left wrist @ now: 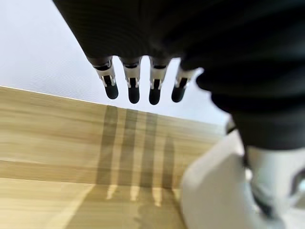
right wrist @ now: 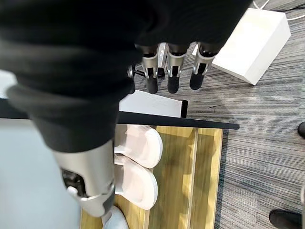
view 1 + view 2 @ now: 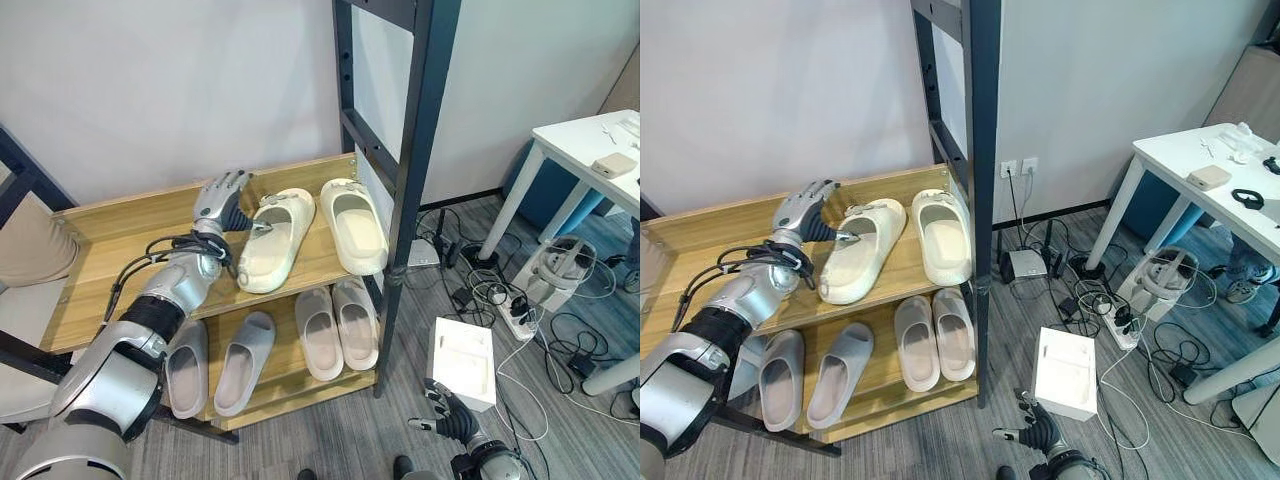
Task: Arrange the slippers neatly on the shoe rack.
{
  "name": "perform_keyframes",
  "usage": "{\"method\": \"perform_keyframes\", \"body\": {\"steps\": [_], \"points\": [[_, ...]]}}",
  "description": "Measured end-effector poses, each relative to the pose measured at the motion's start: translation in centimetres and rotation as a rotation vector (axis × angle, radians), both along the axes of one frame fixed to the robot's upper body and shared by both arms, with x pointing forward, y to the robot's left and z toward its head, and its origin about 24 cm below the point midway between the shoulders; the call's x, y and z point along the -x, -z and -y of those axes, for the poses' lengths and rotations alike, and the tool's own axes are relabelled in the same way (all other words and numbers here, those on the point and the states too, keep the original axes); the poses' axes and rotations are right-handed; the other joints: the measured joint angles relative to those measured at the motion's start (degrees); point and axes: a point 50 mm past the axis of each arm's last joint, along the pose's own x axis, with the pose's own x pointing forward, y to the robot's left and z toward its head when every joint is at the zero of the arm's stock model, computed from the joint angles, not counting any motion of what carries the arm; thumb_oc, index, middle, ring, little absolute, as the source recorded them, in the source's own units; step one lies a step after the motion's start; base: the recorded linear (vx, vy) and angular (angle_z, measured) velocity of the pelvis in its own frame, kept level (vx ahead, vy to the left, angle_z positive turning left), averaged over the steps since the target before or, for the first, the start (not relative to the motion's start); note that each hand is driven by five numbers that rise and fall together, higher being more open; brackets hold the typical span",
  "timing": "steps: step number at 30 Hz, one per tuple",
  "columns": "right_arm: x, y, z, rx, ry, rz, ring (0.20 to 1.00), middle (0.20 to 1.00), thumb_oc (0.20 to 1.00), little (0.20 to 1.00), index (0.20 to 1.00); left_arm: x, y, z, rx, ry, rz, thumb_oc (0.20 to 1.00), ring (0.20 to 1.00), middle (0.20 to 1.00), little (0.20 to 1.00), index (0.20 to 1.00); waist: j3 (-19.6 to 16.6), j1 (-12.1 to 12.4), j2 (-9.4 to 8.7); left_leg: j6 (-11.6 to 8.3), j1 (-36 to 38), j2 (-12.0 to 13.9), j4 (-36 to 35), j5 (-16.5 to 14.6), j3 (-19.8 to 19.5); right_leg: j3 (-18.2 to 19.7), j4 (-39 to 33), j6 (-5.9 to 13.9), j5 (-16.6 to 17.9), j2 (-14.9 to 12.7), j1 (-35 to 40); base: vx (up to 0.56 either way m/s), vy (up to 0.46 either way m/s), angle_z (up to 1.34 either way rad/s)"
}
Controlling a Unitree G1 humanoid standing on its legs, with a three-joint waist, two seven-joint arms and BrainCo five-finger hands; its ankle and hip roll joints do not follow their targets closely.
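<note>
Two cream slippers lie on the top shelf of the wooden shoe rack [image 3: 110, 250]. The left one [image 3: 272, 240] is skewed, its toe pointing to the back right, and the right one [image 3: 354, 225] lies fairly straight. My left hand [image 3: 222, 200] moves open above the shelf at the toe end of the skewed slipper [image 1: 214, 191], with the thumb against it and the straight fingers [image 1: 133, 90] above bare wood. On the lower shelf are a grey pair [image 3: 245, 362] and a pale pink pair [image 3: 317, 332]. My right hand [image 3: 448, 420] hangs open low over the floor.
A dark metal post [image 3: 410, 190] stands at the rack's right end. A white box [image 3: 462, 362] lies on the grey floor beside it. Further right are a white table [image 3: 590, 150], a power strip [image 3: 515, 318] and loose cables.
</note>
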Motion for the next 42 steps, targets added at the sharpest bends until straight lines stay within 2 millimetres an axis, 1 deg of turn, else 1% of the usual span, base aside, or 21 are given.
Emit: {"method": "perform_keyframes", "body": {"steps": [2, 5, 8, 10, 12, 14, 15, 17, 19, 20, 22, 25, 26, 28, 30, 33, 36, 38, 40, 41, 42], "points": [[0.0, 0.0, 0.0, -0.001, 0.0, 0.0, 1.0, 1.0, 1.0, 1.0, 1.0, 0.1, -0.2, 0.4, 0.003, 0.016, 0.015, 1.0, 1.0, 1.0, 1.0, 1.0, 0.12, 0.6, -0.17, 0.01, 0.01, -0.06, 0.0, 0.0, -0.24, -0.32, 0.0, -0.02, -0.02, -0.03, 0.18, 0.0, 0.009, 0.08], [-0.1, 0.0, -0.2, -0.006, -0.001, 0.003, 1.0, 1.0, 1.0, 1.0, 1.0, 0.2, -0.9, 1.8, 0.059, 0.07, 0.058, 1.0, 1.0, 1.0, 1.0, 1.0, 0.47, 1.21, -0.62, 0.0, 0.04, -0.09, 0.01, 0.01, -0.98, -0.94, 0.0, -0.06, -0.08, 0.0, 0.57, 0.0, 0.007, 0.1], [-0.2, 0.0, -0.4, -0.013, 0.0, 0.004, 1.0, 1.0, 1.0, 1.0, 1.0, 0.7, -1.2, 3.4, 0.217, 0.132, 0.098, 1.0, 1.0, 1.0, 1.0, 1.0, 0.68, 1.46, -0.95, -0.01, 0.34, -0.12, 0.01, 0.02, -1.39, -1.26, 0.01, -0.06, -0.22, 0.01, 1.05, 0.0, 0.002, 0.07], [-0.4, -0.1, -0.5, -0.016, -0.001, 0.011, 1.0, 1.0, 1.0, 1.0, 1.0, 0.9, -1.5, 3.8, 0.311, 0.146, 0.115, 1.0, 1.0, 1.0, 1.0, 1.0, 0.82, 1.52, -1.02, -0.02, 0.32, -0.12, 0.01, 0.04, -1.42, -1.28, 0.01, -0.07, -0.21, 0.01, 1.04, -0.01, 0.002, 0.02], [-0.8, -0.2, -0.7, -0.02, 0.003, 0.02, 1.0, 1.0, 1.0, 1.0, 1.0, 1.7, -1.9, 4.7, 0.496, 0.195, 0.15, 1.0, 1.0, 1.0, 1.0, 1.0, 0.89, 1.68, -1.07, -0.02, 0.29, -0.15, 0.01, 0.04, -1.53, -1.37, 0.0, -0.03, -0.25, -0.01, 1.07, 0.0, 0.0, 0.0], [-0.8, -0.2, -0.8, -0.025, 0.002, 0.02, 1.0, 1.0, 1.0, 1.0, 1.0, 2.2, -2.3, 5.5, 0.562, 0.252, 0.17, 1.0, 1.0, 1.0, 1.0, 1.0, 0.94, 1.85, -1.15, -0.02, 0.26, -0.14, 0.01, 0.04, -1.74, -1.62, 0.01, -0.01, -0.32, 0.02, 1.16, -0.01, 0.003, 0.06], [-0.8, -0.2, -0.9, -0.028, 0.004, 0.021, 1.0, 1.0, 1.0, 1.0, 1.0, 3.2, -2.6, 6.3, 0.697, 0.311, 0.193, 1.0, 1.0, 1.0, 1.0, 1.0, 0.96, 1.8, -1.05, -0.02, 0.26, -0.2, 0.01, 0.04, -2.12, -1.98, 0.0, 0.04, -0.46, -0.02, 1.3, -0.02, -0.001, 0.11], [-0.7, -0.1, -0.9, -0.028, 0.004, 0.017, 1.0, 1.0, 1.0, 1.0, 1.0, 3.8, -2.5, 7.0, 0.809, 0.366, 0.199, 1.0, 1.0, 1.0, 1.0, 1.0, 0.99, 2.06, -1.01, -0.02, 0.23, -0.21, 0.01, 0.04, -2.75, -2.6, 0.01, 0.15, -0.64, 0.02, 1.65, -0.01, -0.002, 0.15], [-0.9, -0.2, -0.9, -0.027, 0.004, 0.021, 1.0, 1.0, 1.0, 1.0, 1.0, 4.3, -1.9, 6.6, 0.905, 0.367, 0.181, 1.0, 1.0, 1.0, 1.0, 1.0, 1.0, 2.18, -0.87, -0.03, 0.3, -0.19, 0.01, 0.03, -2.8, -2.65, 0.0, 0.17, -0.83, 0.04, 1.73, -0.01, 0.0, 0.04], [-1.0, -0.2, -0.8, -0.026, 0.006, 0.023, 1.0, 1.0, 1.0, 1.0, 1.0, 4.5, -1.4, 6.1, 0.949, 0.349, 0.167, 1.0, 1.0, 1.0, 1.0, 1.0, 1.13, 2.44, -0.68, -0.03, 0.27, -0.17, 0.01, 0.03, -2.83, -2.72, 0.0, 0.29, -0.95, 0.05, 1.74, 0.0, 0.0, 0.0], [-1.0, -0.2, -0.7, -0.021, 0.01, 0.011, 1.0, 1.0, 1.0, 1.0, 1.0, 4.8, -0.7, 5.5, 0.994, 0.323, 0.152, 1.0, 1.0, 1.0, 1.0, 1.0, 1.34, 3.18, -0.3, -0.02, 0.27, -0.21, 0.01, 0.04, -2.91, -2.81, 0.0, 0.32, -0.97, 0.03, 1.84, -0.01, -0.001, 0.02], [-0.9, -0.1, -0.7, -0.02, 0.011, 0.006, 1.0, 1.0, 1.0, 1.0, 1.0, 5.5, 0.8, 4.1, 1.023, 0.269, 0.123, 1.0, 1.0, 1.0, 1.0, 1.0, 1.39, 3.45, 0.13, -0.02, 0.29, -0.21, 0.01, 0.04, -2.99, -2.86, 0.0, 0.33, -0.99, 0.03, 1.89, 0.0, 0.0, 0.0], [-0.9, -0.1, -0.7, -0.02, 0.012, 0.006, 1.0, 1.0, 1.0, 1.0, 1.0, 6.1, 1.9, 3.3, 1.017, 0.238, 0.087, 1.0, 1.0, 1.0, 1.0, 1.0, 1.39, 3.69, 0.28, -0.04, 0.31, -0.19, 0.01, 0.05, -3.0, -2.87, 0.0, 0.31, -0.97, 0.05, 1.9, 0.0, 0.0, 0.0], [-0.8, -0.1, -0.6, -0.019, 0.014, 0.002, 1.0, 1.0, 1.0, 1.0, 1.0, 6.7, 3.5, 2.6, 1.013, 0.196, 0.026, 1.0, 1.0, 1.0, 1.0, 1.0, 1.41, 3.91, 0.34, -0.04, 0.31, -0.19, 0.02, 0.06, -3.03, -2.85, 0.0, 0.31, -0.98, 0.05, 1.94, -0.01, 0.004, 0.02], [-0.8, -0.1, -0.6, -0.019, 0.013, 0.002, 1.0, 1.0, 1.0, 1.0, 1.0, 6.9, 4.1, 2.4, 1.01, 0.182, -0.003, 1.0, 1.0, 1.0, 1.0, 1.0, 1.41, 4.4, 0.33, -0.03, 0.34, -0.22, 0.01, 0.06, -3.09, -2.9, 0.0, 0.31, -0.98, 0.04, 2.02, -0.01, 0.004, 0.02], [-0.9, -0.1, -0.6, -0.019, 0.011, 0.003, 1.0, 1.0, 1.0, 1.0, 1.0, 6.8, 5.7, 1.5, 0.997, 0.122, -0.074, 1.0, 1.0, 1.0, 1.0, 1.0, 1.41, 4.59, 0.32, -0.02, 0.34, -0.25, 0.01, 0.1, -3.25, -3.06, 0.0, 0.35, -1.01, 0.02, 2.05, 0.0, 0.0, 0.0], [-0.9, -0.1, -0.6, -0.019, 0.012, 0.003, 1.0, 1.0, 1.0, 1.0, 1.0, 6.8, 5.6, 1.6, 0.994, 0.133, -0.085, 1.0, 1.0, 1.0, 1.0, 1.0, 1.41, 4.58, 0.31, -0.03, 0.33, -0.26, 0.01, 0.14, -3.3, -3.17, 0.0, 0.4, -1.04, 0.01, 2.06, 0.0, 0.0, 0.0], [-0.9, 0.0, -0.4, -0.014, 0.02, -0.01, 1.0, 1.0, 1.0, 1.0, 1.0, 6.9, 5.6, 2.5, 0.991, 0.18, -0.119, 1.0, 1.0, 1.0, 1.0, 1.0, 1.4, 4.59, 0.31, -0.04, 0.32, -0.26, 0.01, 0.18, -3.41, -3.29, 0.0, 0.41, -1.05, 0.02, 2.11, 0.0, 0.0, 0.0], [-0.9, -0.1, -0.2, -0.014, 0.026, -0.013, 1.0, 1.0, 1.0, 1.0, 1.0, 7.3, 5.6, 3.2, 1.071, 0.223, -0.147, 1.0, 1.0, 1.0, 1.0, 1.0, 1.38, 4.57, 0.34, -0.04, 0.32, -0.29, 0.01, 0.19, -3.44, -3.34, 0.0, 0.41, -1.05, -0.01, 2.11, 0.0, 0.0, 0.0], [-0.9, -0.1, 0.0, -0.012, 0.032, -0.019, 1.0, 1.0, 1.0, 1.0, 1.0, 7.7, 5.4, 4.1, 1.132, 0.283, -0.184, 1.0, 1.0, 1.0, 1.0, 1.0, 1.38, 4.62, 0.33, -0.01, 0.32, -0.31, 0.01, 0.21, -3.48, -3.36, 0.0, 0.4, -1.04, -0.02, 2.11, 0.0, 0.003, 0.04], [-0.9, 0.0, 0.0, -0.009, 0.034, -0.022, 1.0, 1.0, 1.0, 1.0, 1.0, 7.8, 5.4, 4.5, 1.146, 0.305, -0.201, 1.0, 1.0, 1.0, 1.0, 1.0, 1.37, 4.66, 0.32, 0.0, 0.32, -0.33, 0.01, 0.22, -3.58, -3.4, 0.0, 0.4, -1.04, -0.02, 2.11, 0.0, 0.005, 0.05]]}}
